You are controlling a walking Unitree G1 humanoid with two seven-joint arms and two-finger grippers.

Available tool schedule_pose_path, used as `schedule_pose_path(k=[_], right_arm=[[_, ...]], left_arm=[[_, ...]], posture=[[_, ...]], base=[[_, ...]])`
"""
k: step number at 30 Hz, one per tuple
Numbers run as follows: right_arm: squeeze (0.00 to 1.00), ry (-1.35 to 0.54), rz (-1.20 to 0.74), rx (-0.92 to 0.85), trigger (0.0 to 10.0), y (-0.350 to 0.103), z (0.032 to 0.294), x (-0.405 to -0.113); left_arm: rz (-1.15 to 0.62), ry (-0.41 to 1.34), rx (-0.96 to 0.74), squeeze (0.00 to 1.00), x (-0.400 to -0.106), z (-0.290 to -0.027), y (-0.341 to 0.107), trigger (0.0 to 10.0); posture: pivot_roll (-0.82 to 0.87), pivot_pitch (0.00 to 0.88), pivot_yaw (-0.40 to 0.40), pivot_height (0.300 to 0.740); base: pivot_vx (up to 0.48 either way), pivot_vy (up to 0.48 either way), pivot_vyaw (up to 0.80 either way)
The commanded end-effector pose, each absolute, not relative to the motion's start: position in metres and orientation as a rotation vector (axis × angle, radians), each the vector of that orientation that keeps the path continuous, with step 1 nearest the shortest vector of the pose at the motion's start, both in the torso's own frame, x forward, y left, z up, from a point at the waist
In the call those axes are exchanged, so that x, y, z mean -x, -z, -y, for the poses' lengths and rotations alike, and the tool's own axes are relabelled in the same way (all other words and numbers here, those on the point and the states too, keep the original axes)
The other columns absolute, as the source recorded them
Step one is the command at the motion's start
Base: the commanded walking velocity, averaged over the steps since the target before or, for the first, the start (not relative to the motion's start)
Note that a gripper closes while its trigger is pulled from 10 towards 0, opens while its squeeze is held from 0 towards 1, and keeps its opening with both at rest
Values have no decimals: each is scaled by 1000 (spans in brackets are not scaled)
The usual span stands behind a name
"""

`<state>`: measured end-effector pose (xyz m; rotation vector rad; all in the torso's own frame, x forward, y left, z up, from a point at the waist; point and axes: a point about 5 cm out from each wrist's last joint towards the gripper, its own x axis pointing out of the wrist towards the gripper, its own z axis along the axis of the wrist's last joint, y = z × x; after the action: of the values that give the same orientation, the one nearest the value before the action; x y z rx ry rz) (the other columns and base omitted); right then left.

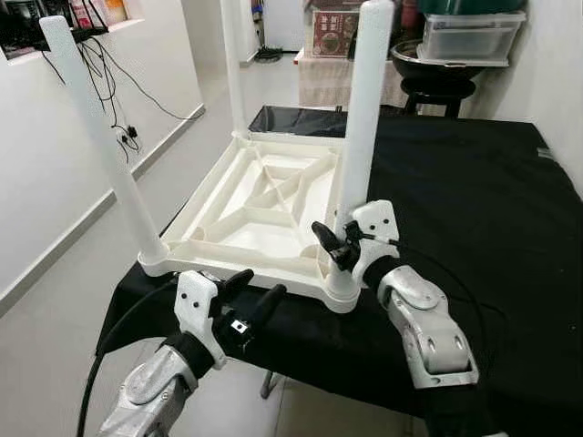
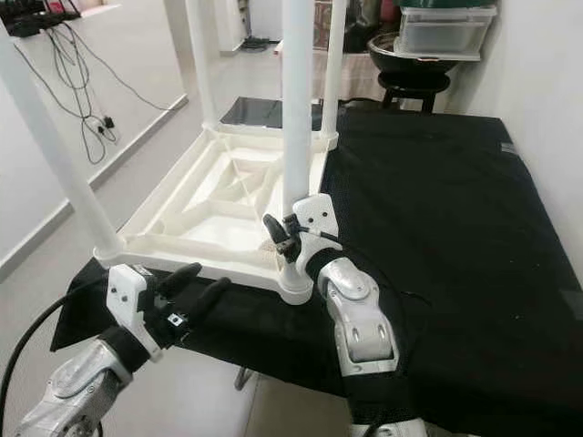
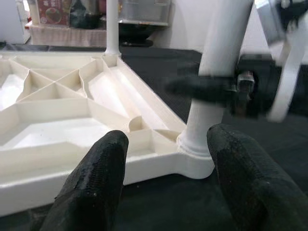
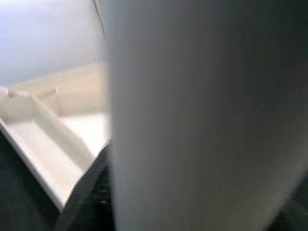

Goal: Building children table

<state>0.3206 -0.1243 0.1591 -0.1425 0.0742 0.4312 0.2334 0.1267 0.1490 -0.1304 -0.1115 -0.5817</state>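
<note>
The white table (image 1: 264,209) lies upside down on the black counter (image 1: 474,200), legs up. The right hand (image 1: 339,244) holds the leg (image 1: 363,118) at 5 o'clock. The left hand (image 1: 250,296) waits wide by the edge. Next, I think: push that leg in tight

Two black fingers (image 3: 96,183) of the left end effector (image 3: 166,185) stand apart, before the white ribbed plastic tabletop (image 3: 62,115) lying upside down on black cloth (image 3: 159,202). A blurred dark end effector (image 3: 211,89) grips its near white round leg (image 3: 216,72).
</note>
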Motion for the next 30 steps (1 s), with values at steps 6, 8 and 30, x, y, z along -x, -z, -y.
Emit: schedule_pose_path(k=[6, 8, 30], right_arm=[[737, -746, 39, 139, 10000, -189, 121, -334], [0, -844, 32, 217, 10000, -190, 124, -336], [0, -1224, -68, 146, 0, -198, 151, -365]], left_arm=[[103, 591, 135, 0, -236, -125, -146, 10000], [104, 593, 135, 0, -236, -124, -146, 10000], [107, 593, 141, 0, -232, -114, -145, 10000]], posture=[[-13, 45, 4, 740], [-12, 44, 2, 740], [6, 39, -26, 740]], base=[[0, 0, 0], [0, 0, 0], [0, 0, 0]])
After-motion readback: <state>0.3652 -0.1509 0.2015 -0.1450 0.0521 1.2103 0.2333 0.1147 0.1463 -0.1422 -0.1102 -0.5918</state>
